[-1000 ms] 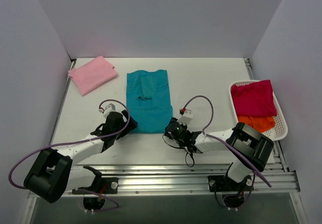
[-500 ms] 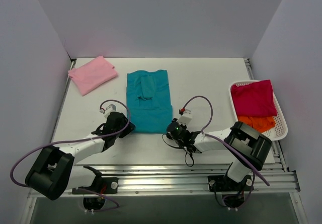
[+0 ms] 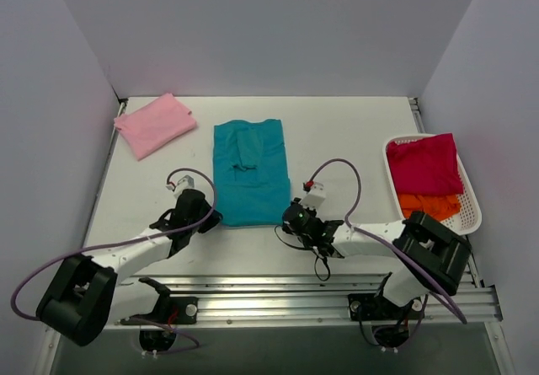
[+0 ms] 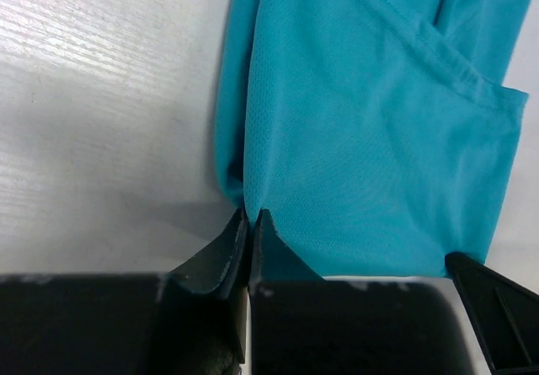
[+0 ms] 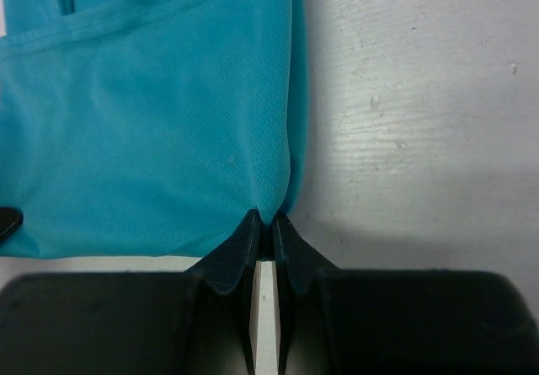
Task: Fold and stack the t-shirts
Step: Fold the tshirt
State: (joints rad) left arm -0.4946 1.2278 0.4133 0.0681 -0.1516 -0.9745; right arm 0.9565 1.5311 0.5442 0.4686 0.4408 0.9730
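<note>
The teal t-shirt lies flat mid-table, sides folded in, its bottom hem folded up to mid-shirt, a folded edge toward the arms. My left gripper is shut on the folded edge's near-left corner; in the left wrist view the teal cloth is pinched at the left gripper. My right gripper is shut on the near-right corner, with teal fabric caught at the right gripper. A light pink t-shirt lies folded at the back left. The magenta t-shirt and the orange one sit in a basket.
A white basket stands at the table's right edge. White walls close in the back and both sides. A metal rail runs along the near edge by the arm bases.
Both grippers closed on the teal shirt's near corners; the left went from wide open to shut. Both arms pulled slightly toward the near edge, shifting the folded edge.
</note>
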